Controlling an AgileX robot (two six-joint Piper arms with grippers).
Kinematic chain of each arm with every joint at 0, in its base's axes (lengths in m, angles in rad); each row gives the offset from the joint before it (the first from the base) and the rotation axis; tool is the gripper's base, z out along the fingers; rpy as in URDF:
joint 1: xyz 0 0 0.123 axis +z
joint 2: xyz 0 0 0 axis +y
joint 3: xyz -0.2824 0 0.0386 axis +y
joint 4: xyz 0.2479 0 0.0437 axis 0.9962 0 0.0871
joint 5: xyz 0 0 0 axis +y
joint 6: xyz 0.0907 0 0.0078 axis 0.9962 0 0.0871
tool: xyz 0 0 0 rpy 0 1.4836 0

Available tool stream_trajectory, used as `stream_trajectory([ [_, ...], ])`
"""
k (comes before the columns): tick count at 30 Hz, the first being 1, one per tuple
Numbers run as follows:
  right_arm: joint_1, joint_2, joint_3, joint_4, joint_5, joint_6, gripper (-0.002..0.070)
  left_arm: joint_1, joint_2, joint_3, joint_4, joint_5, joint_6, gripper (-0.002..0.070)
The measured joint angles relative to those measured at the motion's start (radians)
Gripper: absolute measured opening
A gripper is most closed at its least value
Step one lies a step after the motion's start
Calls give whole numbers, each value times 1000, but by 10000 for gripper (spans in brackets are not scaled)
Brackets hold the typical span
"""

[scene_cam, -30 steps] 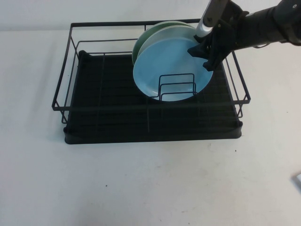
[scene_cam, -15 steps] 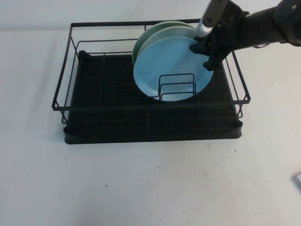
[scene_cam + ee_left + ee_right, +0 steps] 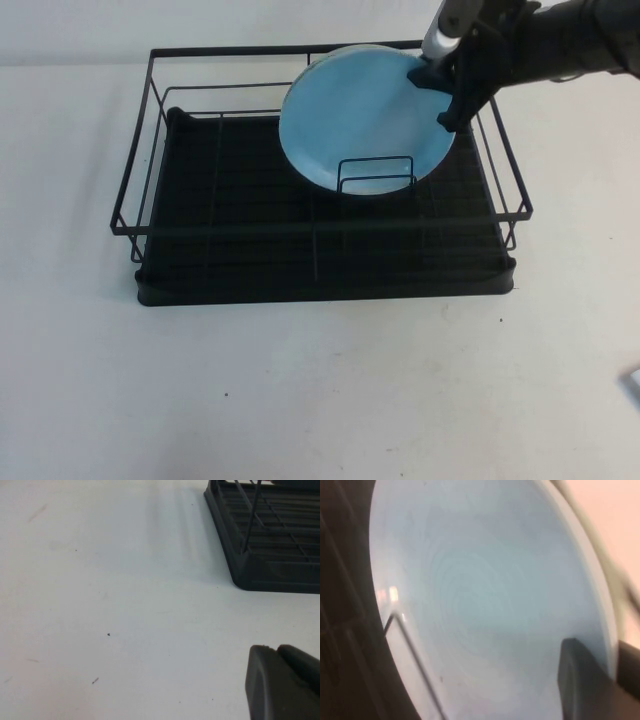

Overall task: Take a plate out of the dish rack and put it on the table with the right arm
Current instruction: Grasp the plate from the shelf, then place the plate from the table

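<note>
The light sky-blue plate (image 3: 360, 115) stands tilted in the back right of the black wire dish rack (image 3: 200, 250), its lower edge behind the small wire plate holder (image 3: 375, 172). My right gripper (image 3: 440, 95) is shut on the plate's upper right rim. In the right wrist view the plate (image 3: 485, 595) fills the picture, with one finger (image 3: 580, 680) on its face and the other behind the rim. My left gripper (image 3: 277, 652) is shut and empty, low over the white table (image 3: 100, 580) near a corner of the rack (image 3: 270, 570).
The rack's raised wire rails (image 3: 505, 150) pass close under my right arm. The other plates are hidden behind the blue one. Bare white table (image 3: 320, 400) lies in front of the rack. A small pale object (image 3: 633, 385) shows at the right edge.
The blue plate has risen and tipped back in my right gripper, now covering the green plates behind it. My right gripper moved slightly up.
</note>
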Motion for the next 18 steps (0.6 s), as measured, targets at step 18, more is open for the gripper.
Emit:
stream_trajectory([
  [18,0,-359,0,-92,101,208,48,0,0,0,0,0,0,-4],
])
